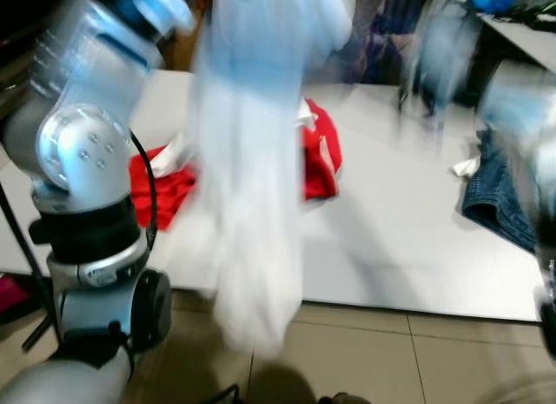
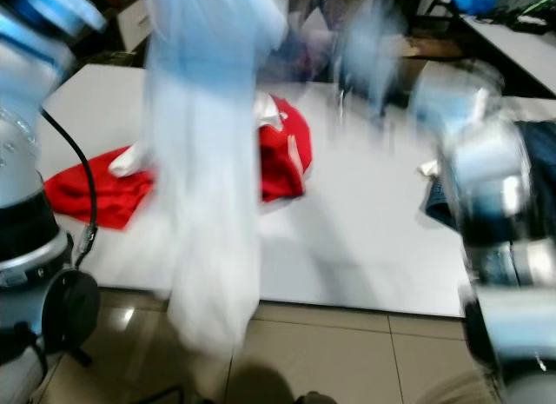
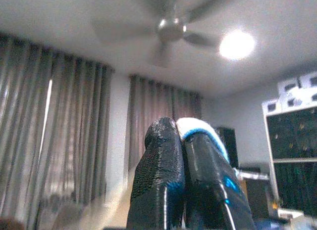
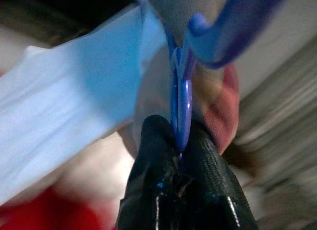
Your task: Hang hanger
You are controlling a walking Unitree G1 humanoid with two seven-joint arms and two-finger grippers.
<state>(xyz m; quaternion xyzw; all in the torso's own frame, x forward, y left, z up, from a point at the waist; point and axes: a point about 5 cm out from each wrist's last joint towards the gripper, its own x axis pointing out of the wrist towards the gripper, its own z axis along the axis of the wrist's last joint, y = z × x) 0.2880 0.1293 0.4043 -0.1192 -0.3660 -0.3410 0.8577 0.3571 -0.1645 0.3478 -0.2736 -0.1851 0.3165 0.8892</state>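
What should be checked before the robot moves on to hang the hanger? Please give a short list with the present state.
1. Right gripper shut on the blue hanger: ok.
2. Left gripper shut on light blue fabric: ok.
3. Pale garment hangs clear of the floor: ok.
4. Garment seated properly on hanger: cannot tell, blurred.
5. Rail to hang on: cannot tell.
6. Red cloth lies apart on the table: ok.

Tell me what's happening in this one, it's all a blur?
The robot is holding a pale blue garment up in front of a white table, and the head views are smeared. Its right hand is pinched on a blue hanger carrying that garment. Its left hand points up toward the ceiling, shut on a white and blue piece. Red clothes and jeans lie on the table.
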